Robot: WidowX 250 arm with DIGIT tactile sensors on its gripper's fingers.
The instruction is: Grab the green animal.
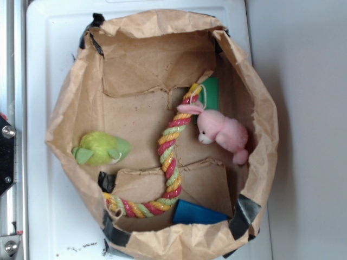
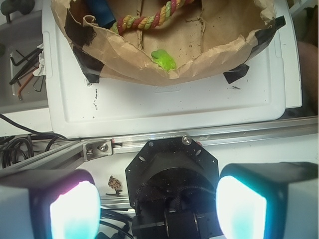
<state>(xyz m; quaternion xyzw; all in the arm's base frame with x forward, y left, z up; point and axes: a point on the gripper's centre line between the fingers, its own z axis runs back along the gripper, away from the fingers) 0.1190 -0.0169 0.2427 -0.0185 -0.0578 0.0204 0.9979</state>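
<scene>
Lime-green fuzzy plush animal (image 2: 163, 59) dead ahead inside crumpled brown paper bag (image 2: 209, 55), well apart from end effector (image 2: 158, 206); pads spread wide, empty.

Green animal (image 2: 163, 59) inside paper bag (image 2: 219, 50)

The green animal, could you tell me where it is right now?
In the exterior view the green animal lies inside the paper bag against its left wall, left of the rope toy.
</scene>
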